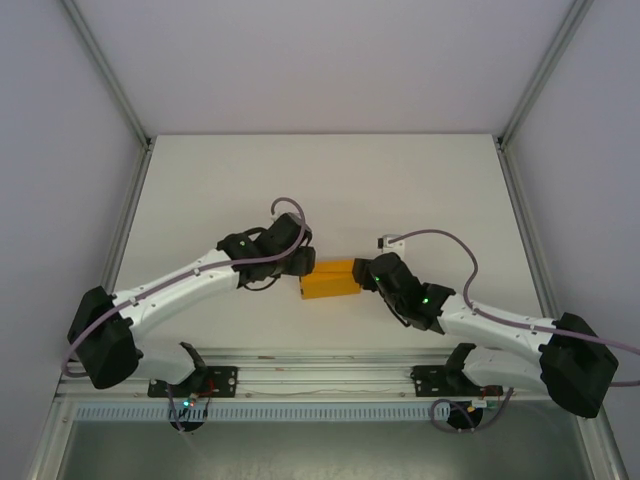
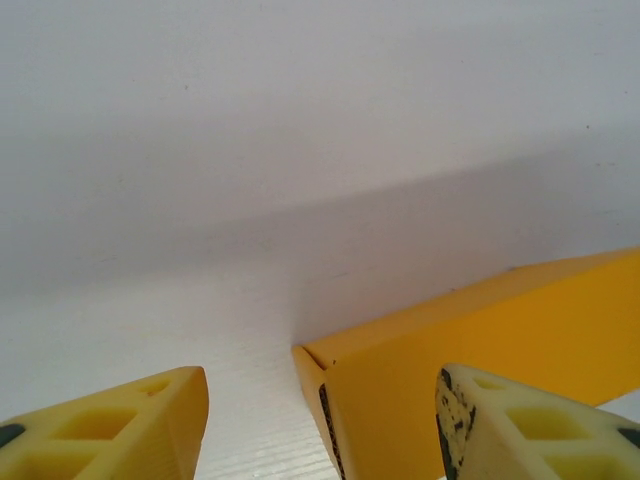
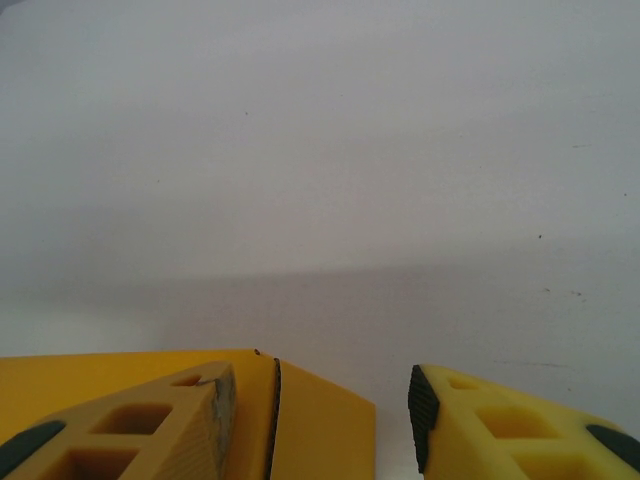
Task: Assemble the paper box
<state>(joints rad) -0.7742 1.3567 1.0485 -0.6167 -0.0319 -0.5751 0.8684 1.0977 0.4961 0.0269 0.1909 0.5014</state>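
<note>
The paper box (image 1: 331, 280) is a small, low, bright orange box lying on the white table between my two arms. My left gripper (image 1: 303, 265) is at its left end. In the left wrist view the left gripper (image 2: 322, 390) is open, with the box's corner (image 2: 470, 340) between the fingers and its side wall touching neither pad. My right gripper (image 1: 364, 272) is at the box's right end. In the right wrist view the right gripper (image 3: 320, 385) is open: the end flap (image 3: 315, 430) lies between the fingers, and the right pad (image 3: 422, 415) stands apart from it.
The white table (image 1: 320, 190) stretches far behind the box. Aluminium frame posts (image 1: 130, 210) run along both sides, and a metal rail (image 1: 320, 375) crosses the near edge. A small white camera mount sits on the right gripper.
</note>
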